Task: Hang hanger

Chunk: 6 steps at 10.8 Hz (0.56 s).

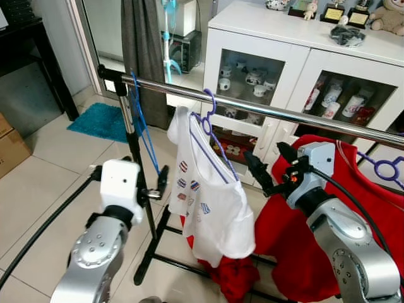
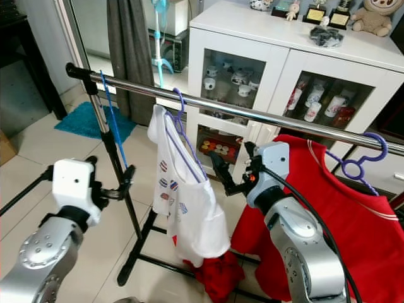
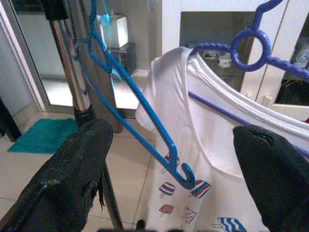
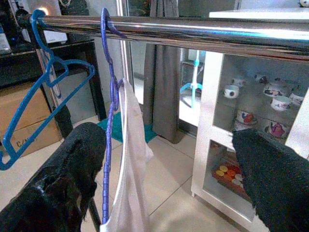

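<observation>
A chrome rail (image 1: 265,108) runs across the scene on a black rack. A purple hanger (image 1: 209,104) carrying a white printed shirt (image 1: 205,189) is hooked on the rail. An empty blue hanger (image 1: 144,129) hangs near the rail's left end. My left gripper (image 1: 158,187) stands open just left of the shirt, with the blue hanger's lower corner (image 3: 186,179) between its fingers, untouched. My right gripper (image 1: 268,165) is open too, just right of the shirt and below the rail, holding nothing. In the right wrist view the purple hanger (image 4: 113,92) hangs between the fingers, farther off.
A red garment (image 1: 353,208) on another purple hanger (image 1: 385,167) hangs at the right, and red cloth (image 1: 233,274) lies by the rack's base. A white glass-door cabinet (image 1: 297,44) stands behind. A teal mat (image 1: 101,121), cardboard box (image 1: 9,148) and dark curtain (image 1: 144,38) are at the left.
</observation>
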Available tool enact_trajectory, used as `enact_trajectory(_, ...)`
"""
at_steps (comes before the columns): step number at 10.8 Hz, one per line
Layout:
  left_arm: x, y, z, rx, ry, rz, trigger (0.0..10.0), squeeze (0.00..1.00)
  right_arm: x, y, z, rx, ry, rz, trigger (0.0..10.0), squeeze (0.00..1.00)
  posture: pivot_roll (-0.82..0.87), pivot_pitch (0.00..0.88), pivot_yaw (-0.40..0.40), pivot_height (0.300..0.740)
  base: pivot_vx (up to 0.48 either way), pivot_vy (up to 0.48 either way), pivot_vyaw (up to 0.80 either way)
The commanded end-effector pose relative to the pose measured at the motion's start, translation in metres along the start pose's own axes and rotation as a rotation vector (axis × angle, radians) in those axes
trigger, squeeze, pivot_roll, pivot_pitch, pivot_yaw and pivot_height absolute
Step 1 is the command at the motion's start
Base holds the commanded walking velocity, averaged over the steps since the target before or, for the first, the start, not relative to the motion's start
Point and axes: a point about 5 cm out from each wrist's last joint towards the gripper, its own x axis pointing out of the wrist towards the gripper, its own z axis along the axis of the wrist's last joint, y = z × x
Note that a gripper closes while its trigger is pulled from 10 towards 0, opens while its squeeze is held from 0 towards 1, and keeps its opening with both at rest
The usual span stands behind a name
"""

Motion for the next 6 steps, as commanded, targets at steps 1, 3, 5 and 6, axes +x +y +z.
enact_trajectory(1, 0.0025, -0.0012, -0.0013, -0.001, 0.006, -0.013, 10.0, 0.00, -0.0003, 0.0007, 0.0060, -0.001, -0.028, -0.018, 10.0, 1.00, -0.04, 0.000, -0.018, 0.740, -0.307, 0.000, 0.00)
enact_trajectory(3, 0.0031, -0.0005, -0.0018, 0.002, 0.007, -0.008, 10.0, 0.00, 0.0028, -0.0003, 0.0037, -0.003, -0.001, -0.038, 10.0, 1.00, -0.04, 0.000, -0.025, 0.740, -0.283, 0.000, 0.00)
enact_trajectory(5, 0.0031, 0.0000, -0.0018, 0.007, 0.008, 0.002, 10.0, 0.00, 0.0038, -0.0018, 0.0051, -0.021, -0.010, -0.033, 10.0, 1.00, -0.03, 0.000, -0.030, 0.740, 0.000, 0.000, 0.00)
enact_trajectory(6, 0.0034, -0.0006, -0.0015, 0.007, 0.008, 0.003, 10.0, 0.00, 0.0040, -0.0039, 0.0049, -0.022, -0.006, -0.040, 10.0, 1.00, -0.03, 0.000, -0.033, 0.740, 0.000, 0.000, 0.00)
